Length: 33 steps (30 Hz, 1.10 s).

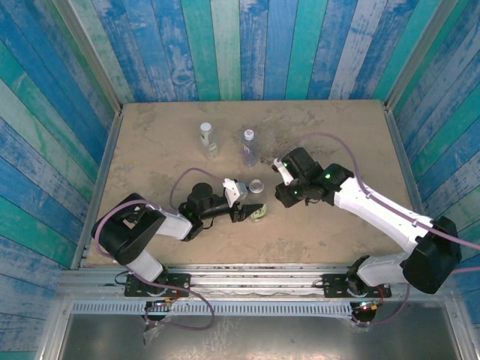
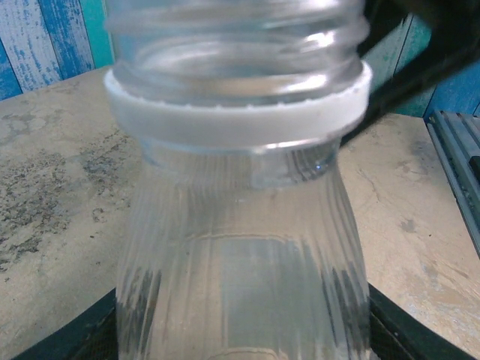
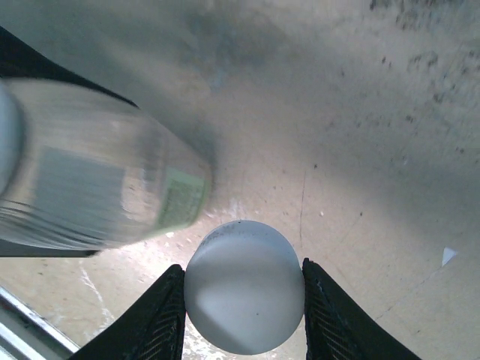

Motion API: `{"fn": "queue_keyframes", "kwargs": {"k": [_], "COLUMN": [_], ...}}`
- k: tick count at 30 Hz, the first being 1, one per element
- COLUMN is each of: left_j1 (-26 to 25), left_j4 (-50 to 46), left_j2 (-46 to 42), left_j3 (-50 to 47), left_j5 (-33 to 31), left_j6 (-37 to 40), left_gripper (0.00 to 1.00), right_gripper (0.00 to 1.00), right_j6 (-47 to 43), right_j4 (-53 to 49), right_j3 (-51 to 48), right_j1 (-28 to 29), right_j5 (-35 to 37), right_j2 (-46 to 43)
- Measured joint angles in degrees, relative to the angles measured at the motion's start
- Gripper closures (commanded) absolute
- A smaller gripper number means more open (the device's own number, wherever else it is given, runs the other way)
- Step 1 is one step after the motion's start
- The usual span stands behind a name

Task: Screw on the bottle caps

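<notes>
Overhead rear view; two close wrist views, same bottle [image 2: 240, 247]

Looks like a robot test booth, not a home: blue-green plank walls [image 1: 247, 45] boxing a scuffed tan desk [image 1: 337, 127], two arms [image 1: 375, 206] bolted to a metal rail [image 1: 247, 289] at 6 o'clock.

table [image 1: 146, 150] tan, scuffed | upright, far centre: left bottle [image 1: 206, 138], right bottle [image 1: 248, 148]

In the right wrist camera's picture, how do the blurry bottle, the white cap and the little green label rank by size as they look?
1. bottle, though the picture's edge cuts it off.
2. white cap, close to the camera, which may enlarge it.
3. green label, plainly smallest.
</notes>
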Motion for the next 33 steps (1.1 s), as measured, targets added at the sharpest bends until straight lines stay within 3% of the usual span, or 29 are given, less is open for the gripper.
{"fn": "queue_keyframes", "kwargs": {"k": [19, 33], "left_j1": [0.0, 0.0], "left_j4": [-0.3, -0.8], "left_j2": [0.5, 0.5], "left_j3": [0.7, 1.0], "left_j5": [1.2, 1.3], "left_j6": [1.2, 1.2], "left_gripper": [0.4, 0.42], "right_gripper": [0.6, 0.6], "right_j6": [-4.9, -7.3], "right_j4": [-11.9, -14.3], "right_j3": [22.6, 26.4], "right_j1": [1.4, 3.6], "right_j5": [-4.7, -6.0], "right_j2": [7.0, 12.5]}}
